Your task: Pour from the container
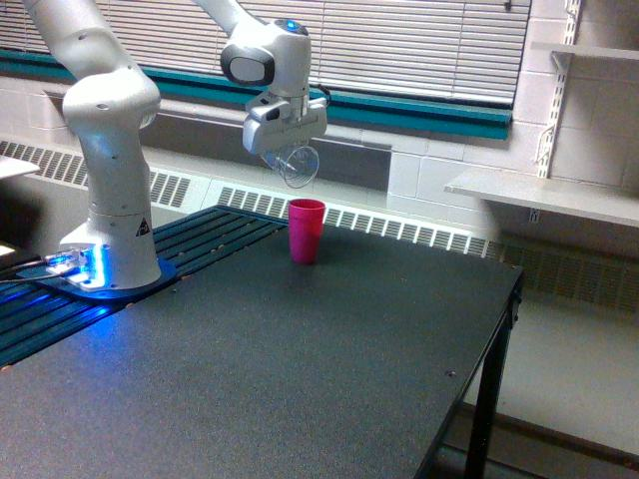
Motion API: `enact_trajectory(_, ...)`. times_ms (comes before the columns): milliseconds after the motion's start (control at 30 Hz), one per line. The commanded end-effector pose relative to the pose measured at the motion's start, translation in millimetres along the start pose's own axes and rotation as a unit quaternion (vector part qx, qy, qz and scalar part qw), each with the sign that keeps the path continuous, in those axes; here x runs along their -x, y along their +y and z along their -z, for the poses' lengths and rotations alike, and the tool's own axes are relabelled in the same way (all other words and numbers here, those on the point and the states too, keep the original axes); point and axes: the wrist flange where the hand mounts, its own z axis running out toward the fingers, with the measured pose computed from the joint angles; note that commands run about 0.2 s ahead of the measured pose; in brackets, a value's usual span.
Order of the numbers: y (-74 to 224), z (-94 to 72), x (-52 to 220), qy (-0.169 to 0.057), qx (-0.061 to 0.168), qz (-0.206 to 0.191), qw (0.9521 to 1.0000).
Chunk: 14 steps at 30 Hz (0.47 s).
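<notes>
Exterior view: the small clear transparent cup (299, 164) hangs tipped on its side in the air, its mouth turned down and toward the exterior view's right, just above and slightly to the exterior view's left of the opaque pink plastic cup (306, 231). Nothing brown shows through its wall and no stream falls from its lip, so it looks emptied; I judge the pour itself to be essentially done. What seems left is to bring the clear cup upright and carry it away or set it down. Whether the poured stuff sits inside the pink cup cannot be seen, since that cup is opaque.

The white robot gripper (287, 148) holds the clear cup from the side; its fingers are closed around the cup, though the contact itself is too small to make out.

The pink cup stands upright near the far edge of the dark speckled table (300, 369), apart from everything else on it. The white robot arm (110, 140) rises from a base lit blue at the exterior view's left, beside a dark slatted panel (200, 239).

For writing: a small black triangular sticker (143, 227) sits low on the arm's column, its mark unreadable. No other label or brand can be read anywhere.
</notes>
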Motion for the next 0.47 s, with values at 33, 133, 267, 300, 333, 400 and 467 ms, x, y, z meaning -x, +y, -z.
enact_trajectory(33, -3.2, -0.9, -5.6, -0.008, 0.005, 0.014, 0.9998)
enact_trajectory(133, -4.5, -1.0, -7.3, -0.008, 0.006, 0.016, 0.9998)
enact_trajectory(267, -6.7, -0.6, -9.2, -0.007, 0.006, 0.017, 0.9998)
enact_trajectory(300, -7.1, -0.7, -9.6, -0.007, 0.007, 0.018, 0.9998)
enact_trajectory(333, -7.9, 0.1, -8.9, -0.007, 0.006, 0.020, 0.9998)
enact_trajectory(400, -9.6, 2.9, -8.0, -0.008, 0.000, 0.022, 0.9997)
enact_trajectory(467, -9.4, 2.2, -8.6, -0.002, 0.005, 0.022, 0.9997)
